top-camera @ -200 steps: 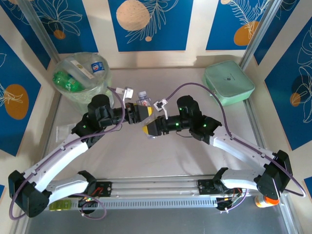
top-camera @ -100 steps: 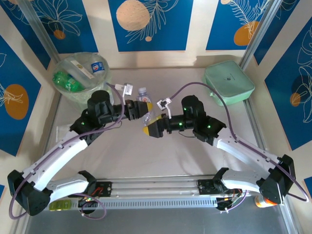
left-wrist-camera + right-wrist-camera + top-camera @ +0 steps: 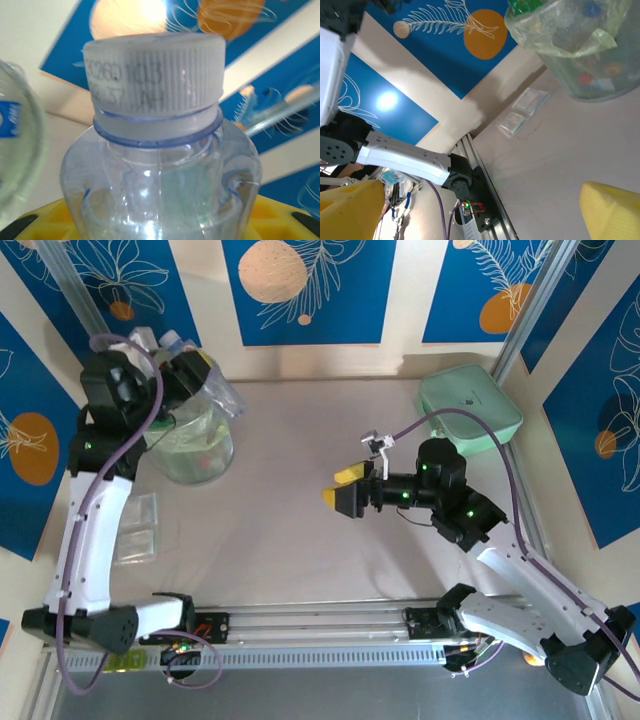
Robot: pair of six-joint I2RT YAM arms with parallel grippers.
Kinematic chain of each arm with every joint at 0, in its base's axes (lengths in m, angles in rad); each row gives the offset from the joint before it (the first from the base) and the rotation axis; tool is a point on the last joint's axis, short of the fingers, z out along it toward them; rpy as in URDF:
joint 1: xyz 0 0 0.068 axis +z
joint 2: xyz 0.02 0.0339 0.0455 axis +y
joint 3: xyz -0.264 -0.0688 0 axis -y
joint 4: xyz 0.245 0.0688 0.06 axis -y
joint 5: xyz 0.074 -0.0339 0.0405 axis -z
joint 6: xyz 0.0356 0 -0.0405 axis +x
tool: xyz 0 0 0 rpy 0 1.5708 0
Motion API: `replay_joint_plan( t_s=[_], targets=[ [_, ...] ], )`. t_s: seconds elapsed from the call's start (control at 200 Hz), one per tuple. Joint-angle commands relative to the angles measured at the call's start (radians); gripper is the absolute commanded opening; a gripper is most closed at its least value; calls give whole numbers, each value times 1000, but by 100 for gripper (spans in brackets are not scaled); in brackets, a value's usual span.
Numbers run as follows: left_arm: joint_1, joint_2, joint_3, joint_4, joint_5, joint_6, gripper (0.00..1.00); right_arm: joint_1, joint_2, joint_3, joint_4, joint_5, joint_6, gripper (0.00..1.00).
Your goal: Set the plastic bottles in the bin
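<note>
Left hand (image 3: 193, 365) is high at the back-left corner, right above the bin (image 3: 200, 455), and it is clenched on a clear bottle (image 3: 160, 165). From the left wrist camera the bottle stands upright between the yellow fingers (image 3: 47, 220), its ribbed white cap (image 3: 154, 75) on top with faint printed digits across it, a bluish ring just under the cap. The bottle is off the counter (image 3: 280, 540) and over the mouth of the bin.

The bin sits at the back left of the counter, a round see-through basket lined with a pale green bag (image 3: 560, 35). Through the bag the right wrist camera catches other bottles already inside: green plastic (image 3: 524, 5) near the rim and a blue cap (image 3: 592, 9) beside it.

Over to the right hand (image 3: 345, 488) — released, jaws wide, nothing between the two yellow fingers (image 3: 350, 210). It hangs above the middle of the counter, pointing left toward the bin and well apart from it.

A mint-green case (image 3: 470, 408) lies flat at the back right corner. Two small clear packets (image 3: 135, 530) rest on the counter near the left edge, in front of the bin.
</note>
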Motion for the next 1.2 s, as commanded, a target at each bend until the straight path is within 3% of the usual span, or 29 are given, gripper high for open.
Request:
replay_joint_plan(
  t_s=[0.0,0.24,0.485,0.89,1.195],
  targets=[
    [48,90,127,-173,-140,37,35,-6,6,-30,-30,8,-26,100],
    [85,287,349,-231,-290,108,38,-12,41,-53,-18,4,-40,99],
    [93,428,457,-277,-404,211,39,-17,78,-57,-5,-5,-37,100],
    [91,519,453,-340,-451,217,42,-16,136,-50,15,-18,-32,100],
    [91,509,417,-344,-466,198,61,-16,155,-51,10,-20,-40,100]
  ],
)
